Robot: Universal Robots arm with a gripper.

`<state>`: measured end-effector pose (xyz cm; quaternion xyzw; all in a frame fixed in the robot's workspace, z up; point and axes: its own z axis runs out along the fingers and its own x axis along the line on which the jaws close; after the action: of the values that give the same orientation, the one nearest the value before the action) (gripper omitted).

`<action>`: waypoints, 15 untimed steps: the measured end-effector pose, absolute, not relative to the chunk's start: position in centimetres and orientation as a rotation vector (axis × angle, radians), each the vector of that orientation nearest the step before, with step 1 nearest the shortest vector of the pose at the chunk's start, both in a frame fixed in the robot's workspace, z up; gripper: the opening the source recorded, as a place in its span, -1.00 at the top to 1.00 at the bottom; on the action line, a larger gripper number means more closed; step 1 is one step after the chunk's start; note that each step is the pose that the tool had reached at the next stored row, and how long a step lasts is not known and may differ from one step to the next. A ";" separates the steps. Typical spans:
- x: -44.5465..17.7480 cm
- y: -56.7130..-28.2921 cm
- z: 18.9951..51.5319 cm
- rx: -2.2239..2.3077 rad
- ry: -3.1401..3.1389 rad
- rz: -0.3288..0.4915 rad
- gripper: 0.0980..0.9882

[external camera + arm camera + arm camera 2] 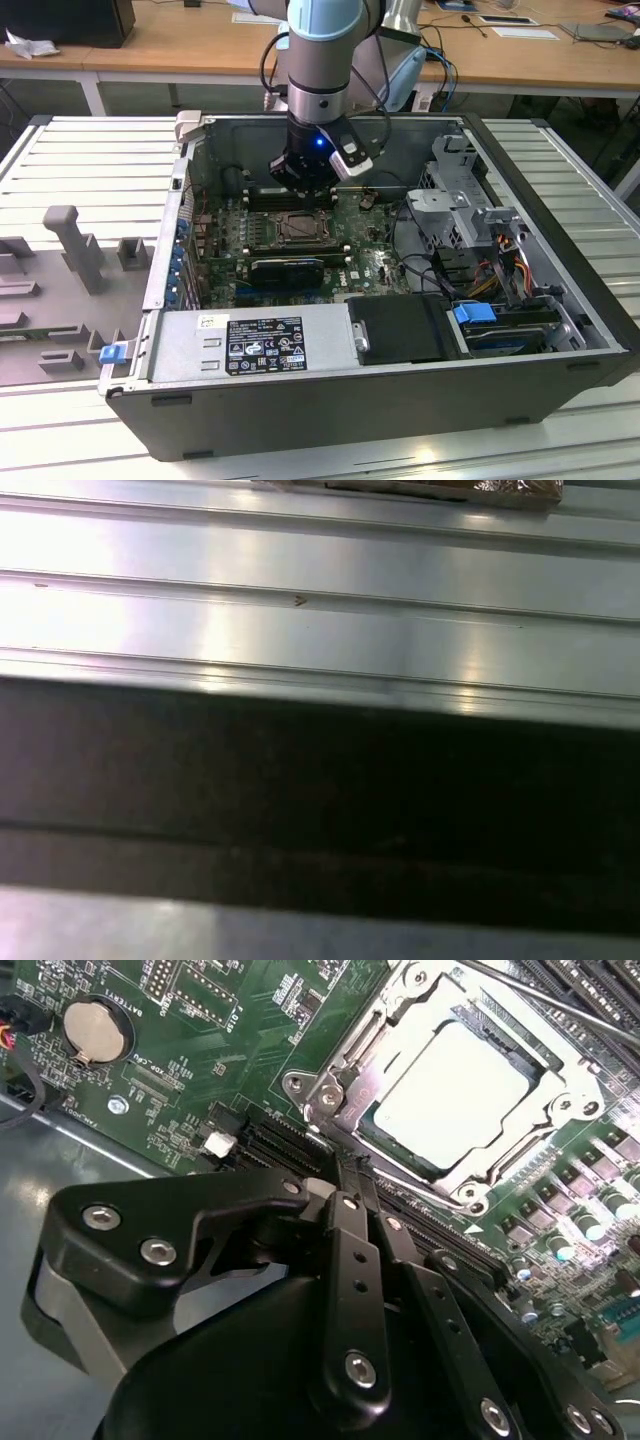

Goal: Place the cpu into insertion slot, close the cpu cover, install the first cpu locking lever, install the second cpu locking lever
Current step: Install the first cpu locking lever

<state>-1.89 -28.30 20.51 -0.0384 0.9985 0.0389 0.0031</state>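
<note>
In the exterior view, the arm comes straight down into the open computer case point(560, 300), and its gripper point(305, 180) hangs just above the socket point(300, 228) on the green circuit board point(370, 265). The wrist is vertical, with a small blue light glowing on it. The case lies on its side on a ribbed metal table point(80, 160), and grey plastic fixtures point(75, 245) sit right beside it on the exterior view's left.

In the second wrist view, the gripper point(355, 1175) has its 2 black fingers point(350, 1260) pressed together with nothing between them, their tips close to the near corner of the socket point(330, 1085). The chip point(455, 1080) already lies inside the socket, its pale face showing through the cut-out of the metal cover point(565, 1090), which looks folded down over it. A thin rod, probably a locking lever point(540, 998), runs along the far side of the socket. A round coin battery point(95, 1030) sits well away on the board.

The first wrist view shows the ribbed table point(320, 590) and a dark band of case wall point(320, 800).

Risk, as I judge it: the closed tips sit very near the cover's corner, so a slightly misaimed push could slip off a lever and scrape the board, or press a cover that is not fully seated onto the chip
</note>
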 end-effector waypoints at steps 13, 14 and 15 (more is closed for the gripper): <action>-1.7 -28.3 21.6 -0.121 3.131 0.114 0.98; -1.7 -28.3 21.9 -0.121 3.131 0.114 0.98; -1.7 -28.4 21.9 -0.122 3.131 0.114 0.98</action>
<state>-1.73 -28.38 21.92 -0.0388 0.9986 0.0365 0.0030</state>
